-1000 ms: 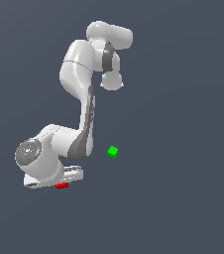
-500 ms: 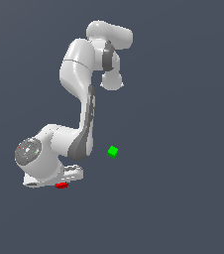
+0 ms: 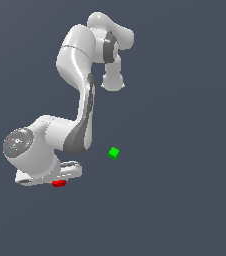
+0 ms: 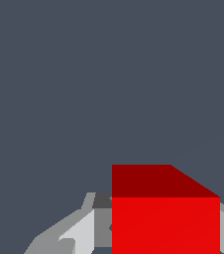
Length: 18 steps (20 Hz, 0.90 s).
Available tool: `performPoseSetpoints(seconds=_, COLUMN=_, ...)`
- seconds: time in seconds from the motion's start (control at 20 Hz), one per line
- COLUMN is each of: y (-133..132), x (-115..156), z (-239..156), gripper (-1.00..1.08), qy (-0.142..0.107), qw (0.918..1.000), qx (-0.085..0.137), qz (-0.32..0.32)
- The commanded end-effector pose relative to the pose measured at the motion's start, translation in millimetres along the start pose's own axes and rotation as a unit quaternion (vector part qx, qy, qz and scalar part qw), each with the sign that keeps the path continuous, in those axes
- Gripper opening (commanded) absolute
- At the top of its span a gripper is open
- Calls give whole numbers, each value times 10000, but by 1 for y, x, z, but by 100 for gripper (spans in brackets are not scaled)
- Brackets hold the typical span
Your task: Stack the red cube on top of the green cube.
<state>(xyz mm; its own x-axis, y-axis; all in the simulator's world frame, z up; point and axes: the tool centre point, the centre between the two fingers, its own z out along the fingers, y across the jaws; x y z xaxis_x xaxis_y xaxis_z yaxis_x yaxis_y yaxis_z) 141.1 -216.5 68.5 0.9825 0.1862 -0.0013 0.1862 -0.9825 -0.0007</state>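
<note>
The white robot tool [image 3: 55, 176] sits low on the dark grey desk [image 3: 185, 200], at the exterior view's left. The small bright red cube [image 3: 59, 183] is right under it, and only a thin red bit peeks out below the white hand. In the wrist view the red cube [image 4: 165, 213] fills the space between the 2 grey fingers [image 4: 69, 235], which stand on either side of it. The fingers look closed in on the cube, holding it, but the spots where they touch it are hard to see — the cube blocks one side and the picture edge cuts off the rest.

The small bright green cube [image 3: 113, 153] sits by itself on the desk, off toward the exterior view's right of the tool and well apart from the red cube. Nothing touches it. It does not show in the wrist view.

The big white arm [image 3: 80, 100] bends up and over, and its round joint hides most of the tool from the exterior view — so the fingers cannot be made out there.

There is 1 red cube, 1 green cube and 1 arm.
</note>
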Motion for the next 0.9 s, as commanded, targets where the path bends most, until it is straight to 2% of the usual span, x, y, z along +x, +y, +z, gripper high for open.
performPoseSetpoints(seconds=0.0, y=0, x=0, z=-18, gripper=-100, qy=6, qw=10000, qx=-3, qz=0)
performPoseSetpoints(seconds=0.35, y=0, x=1, z=-48, gripper=-100, qy=6, qw=10000, qx=-3, qz=0)
performPoseSetpoints(seconds=0.85, y=-2, x=0, z=-50, gripper=-100, qy=12, qw=10000, qx=-6, qz=0)
